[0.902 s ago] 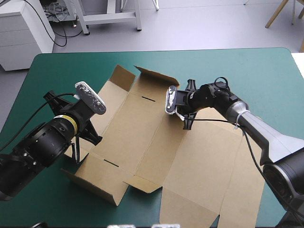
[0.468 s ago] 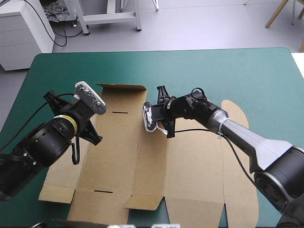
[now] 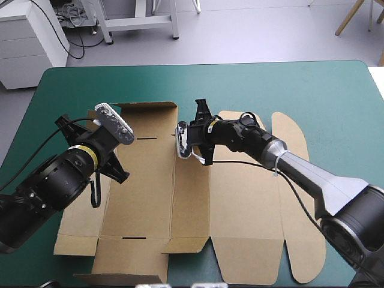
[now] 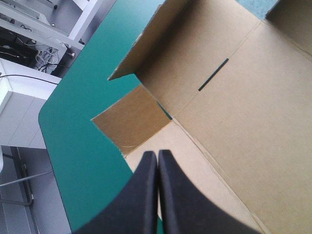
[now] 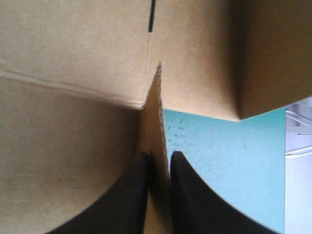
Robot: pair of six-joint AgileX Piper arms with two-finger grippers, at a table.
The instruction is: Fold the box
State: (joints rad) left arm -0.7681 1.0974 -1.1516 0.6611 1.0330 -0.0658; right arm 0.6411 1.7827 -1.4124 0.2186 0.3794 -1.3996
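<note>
Teal-green counter [image 3: 336, 96] carries the brown box [image 3: 144, 180]. It looks light and stiff, best taken by the flap edge [image 5: 161, 107] between the jaws of the right pincer [image 5: 160, 158]; the left pincer [image 4: 157, 155] is together, empty.

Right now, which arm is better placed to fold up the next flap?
Right, likely. The right claw is opening around a board edge of the box, near its far side; the left claw is shut on nothing, over the left panel.
</note>
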